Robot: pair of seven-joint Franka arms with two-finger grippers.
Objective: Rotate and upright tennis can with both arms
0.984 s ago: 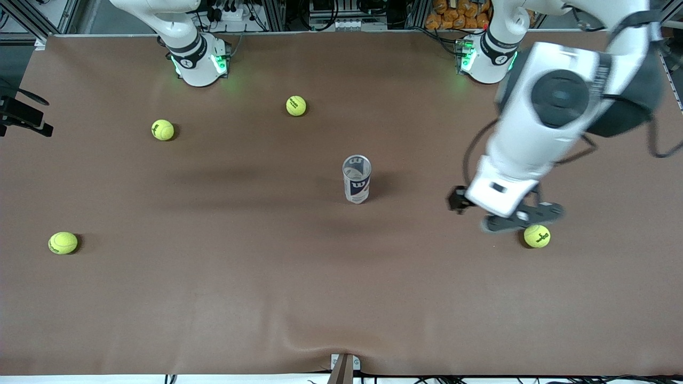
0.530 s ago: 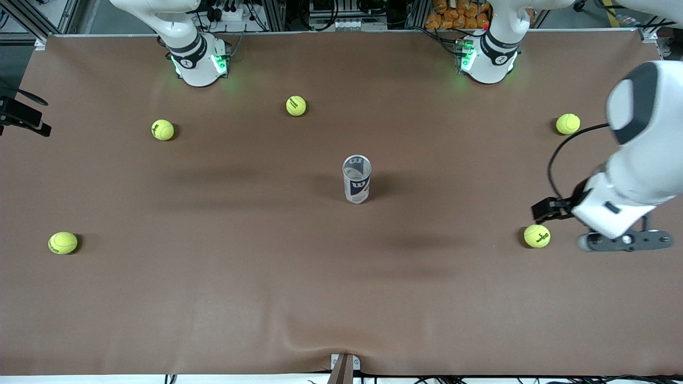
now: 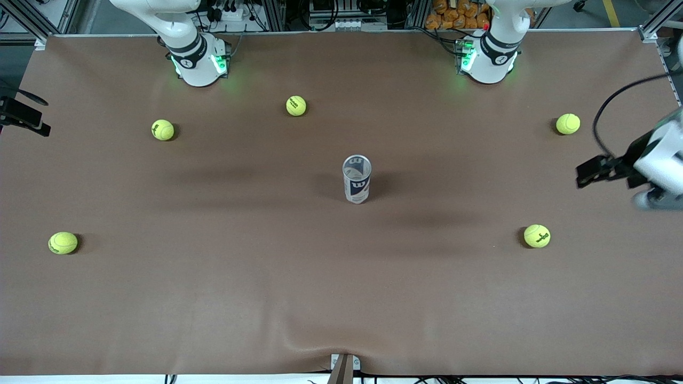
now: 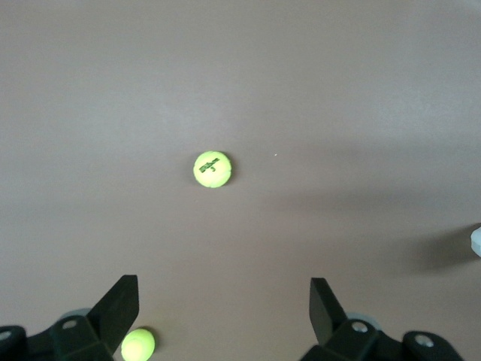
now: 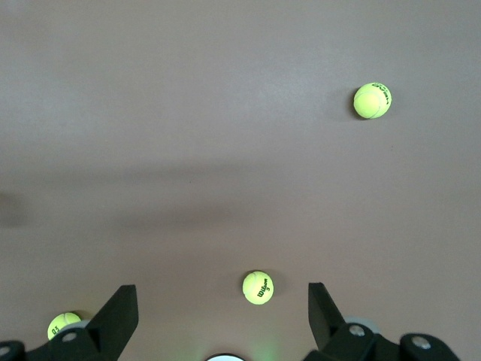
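The tennis can (image 3: 356, 179) stands upright in the middle of the brown table, its open clear top up and the navy label with the white "W" on its side. No gripper touches it. My left arm's hand (image 3: 660, 160) hangs over the table at the left arm's end, well away from the can. My left gripper (image 4: 223, 304) is open with nothing between its fingers, above bare table and a tennis ball (image 4: 213, 168). My right gripper (image 5: 222, 308) is open and empty, high over the table near its own base, its fingers at the left edge of the front view.
Several yellow-green tennis balls lie scattered: two (image 3: 295, 105) (image 3: 163, 129) near the right arm's base (image 3: 197, 58), one (image 3: 63, 242) at that end nearer the camera, and two (image 3: 568, 124) (image 3: 537, 236) toward the left arm's end. A wrinkle runs along the cloth's front edge (image 3: 299, 341).
My left arm has swung away from beside the can out toward its own end of the table, uncovering a ball there. The can and the balls have not moved.
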